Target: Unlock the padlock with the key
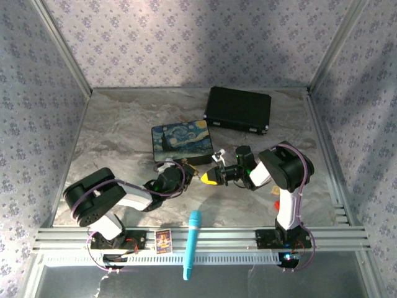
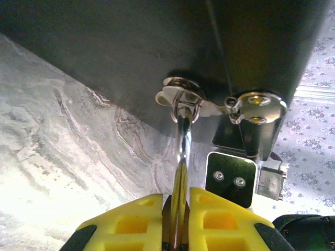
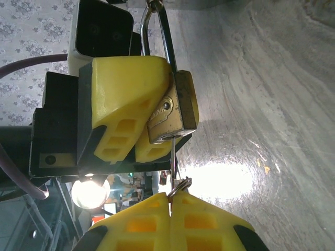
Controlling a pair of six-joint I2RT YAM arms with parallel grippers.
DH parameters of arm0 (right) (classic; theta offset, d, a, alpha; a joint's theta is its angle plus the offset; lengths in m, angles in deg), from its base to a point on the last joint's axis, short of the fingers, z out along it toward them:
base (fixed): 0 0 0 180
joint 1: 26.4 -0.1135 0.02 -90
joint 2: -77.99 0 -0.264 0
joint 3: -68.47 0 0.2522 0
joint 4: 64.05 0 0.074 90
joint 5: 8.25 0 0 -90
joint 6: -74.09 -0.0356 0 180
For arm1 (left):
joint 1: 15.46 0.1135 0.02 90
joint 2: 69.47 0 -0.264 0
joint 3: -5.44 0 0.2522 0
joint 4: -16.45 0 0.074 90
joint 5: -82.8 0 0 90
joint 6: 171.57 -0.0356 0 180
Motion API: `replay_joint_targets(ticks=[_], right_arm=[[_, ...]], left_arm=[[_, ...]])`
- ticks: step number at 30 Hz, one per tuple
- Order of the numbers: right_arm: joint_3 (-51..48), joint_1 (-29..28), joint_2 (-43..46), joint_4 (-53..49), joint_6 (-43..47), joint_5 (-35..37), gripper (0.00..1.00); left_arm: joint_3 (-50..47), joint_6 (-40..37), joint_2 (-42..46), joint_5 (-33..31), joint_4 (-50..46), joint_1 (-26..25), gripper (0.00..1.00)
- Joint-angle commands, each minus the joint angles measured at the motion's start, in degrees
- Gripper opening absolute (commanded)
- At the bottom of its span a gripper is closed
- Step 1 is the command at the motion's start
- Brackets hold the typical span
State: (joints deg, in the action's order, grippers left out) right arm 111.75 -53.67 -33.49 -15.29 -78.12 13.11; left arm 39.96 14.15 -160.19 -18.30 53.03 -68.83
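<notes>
The small brass padlock [image 3: 178,104] hangs in the air, pinched by the yellow fingers [image 3: 125,83] of my left gripper [image 2: 177,198], which is shut on it. Its silver shackle [image 3: 157,31] points away from the key. In the left wrist view the shackle [image 2: 182,151] runs up to a silver clasp [image 2: 180,100] on a dark box wall. My right gripper [image 3: 170,198] is shut on the key [image 3: 172,157] by its ring end, and the blade sits in the padlock's underside. Both grippers [image 1: 200,177] [image 1: 214,178] meet tip to tip just in front of the painted box.
The Starry Night box [image 1: 181,139] lies just behind the grippers, with a black case [image 1: 239,110] further back right. A blue cylinder [image 1: 193,242] and a small card [image 1: 162,241] rest on the front rail. A small red object [image 1: 277,194] sits beside the right arm.
</notes>
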Motion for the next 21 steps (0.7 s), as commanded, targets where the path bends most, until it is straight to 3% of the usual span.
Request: replay_joint_targets(ticks=[1, 13, 21], right_arm=[[1.79, 0.45, -1.28, 1.7, -0.89, -0.44, 0.0], [1.71, 1.94, -1.85, 4.02, -3.13, 0.12, 0.0], [1.29, 3.67, -3.04, 3.8, -3.68, 0.01, 0.0]], left_arm=[[1.85, 0.79, -1.24, 4.23, 5.56, -1.32, 0.0], [1.14, 1.6, -4.64, 6.87, 13.33, -1.91, 0.0], [0.3, 1.07, -3.24, 6.09, 12.27, -2.09, 0.0]])
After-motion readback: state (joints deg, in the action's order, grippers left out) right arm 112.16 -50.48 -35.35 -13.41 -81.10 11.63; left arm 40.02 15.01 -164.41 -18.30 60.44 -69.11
